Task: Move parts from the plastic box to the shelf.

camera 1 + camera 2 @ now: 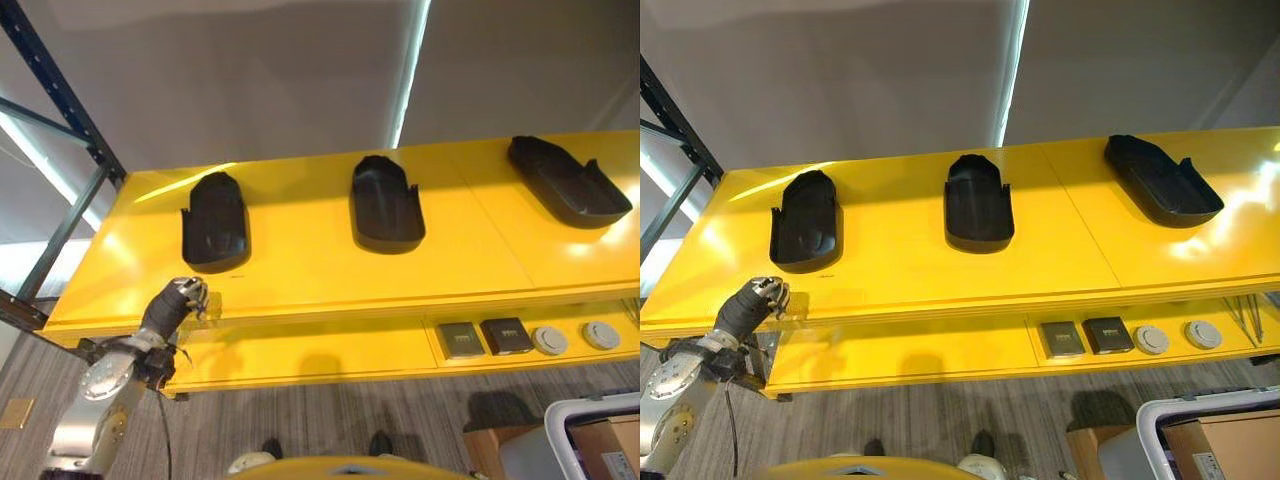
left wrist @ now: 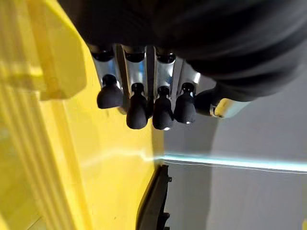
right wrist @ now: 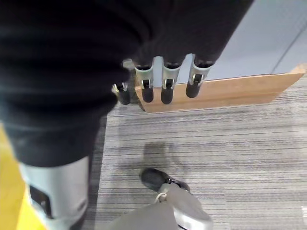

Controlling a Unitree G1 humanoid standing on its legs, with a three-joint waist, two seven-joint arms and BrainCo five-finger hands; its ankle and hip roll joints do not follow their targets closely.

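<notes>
Three black moulded parts lie on the top of the yellow shelf [image 1: 300,270]: a left part [image 1: 214,220], a middle part [image 1: 386,203] and a right part [image 1: 565,180]. My left hand [image 1: 182,298] hovers at the shelf's front edge, just below the left part and apart from it. Its fingers [image 2: 144,96] are closed and hold nothing, and a black part's edge [image 2: 153,206] shows beyond them. My right hand [image 3: 167,79] hangs over the carpet, fingers loose and empty. The plastic box [image 1: 590,425] stands at the lower right, with cardboard inside.
A lower yellow shelf level carries two small square boxes [image 1: 460,340] and two white discs [image 1: 550,340]. A dark rack upright [image 1: 60,95] rises at the left. A cardboard box [image 1: 480,445] sits on the floor, and its edge shows beyond my right hand.
</notes>
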